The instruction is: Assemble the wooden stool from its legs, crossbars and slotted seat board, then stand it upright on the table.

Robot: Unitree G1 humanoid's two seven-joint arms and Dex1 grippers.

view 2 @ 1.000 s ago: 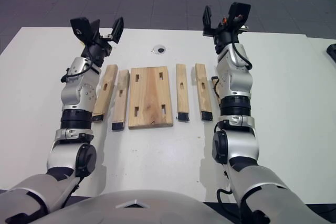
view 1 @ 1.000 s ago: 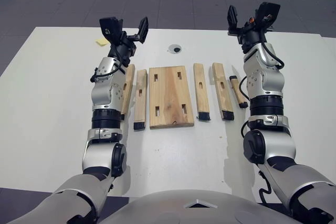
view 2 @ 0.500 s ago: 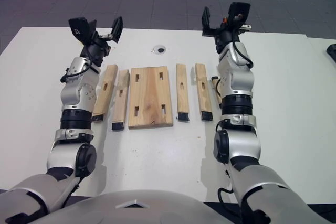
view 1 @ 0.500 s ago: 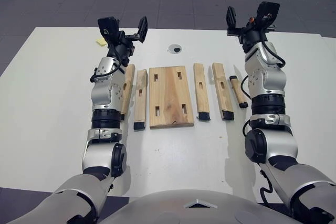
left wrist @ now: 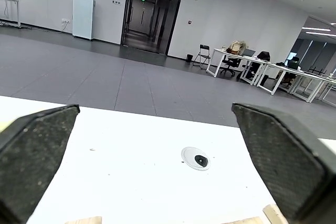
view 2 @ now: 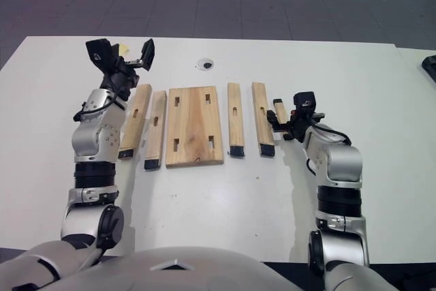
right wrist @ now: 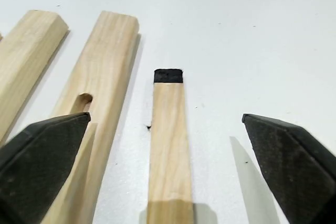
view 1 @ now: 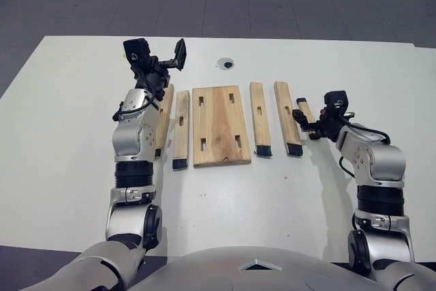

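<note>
**Stool parts laid flat on the desk, both grippers open**

The slotted seat board (view 1: 219, 125) is seen lying flat near the middle of the white desk (view 1: 61, 141), its four slots facing up. Four legs are laid beside it, roughly parallel to its long edges: the outer left leg (view 2: 137, 117) and inner left leg (view 1: 181, 127) on one side, the inner right leg (view 1: 259, 117) and outer right leg (view 1: 287, 117) on the other. Each leg is capped in black at its near end.

A short crossbar (right wrist: 169, 129) with a black tip lies just beyond the outer right leg. The right gripper (view 1: 315, 112) is held low over it, jaws spread wide to either side of the bar; no contact with the wood can be made out.

The left gripper (view 1: 159, 51) is raised above the far ends of the left legs, its jaws also spread wide and nothing held.

A round cable grommet (view 1: 225, 64) is set into the desk beyond the board, and a yellow note (view 2: 123, 48) lies near the left gripper.
</note>
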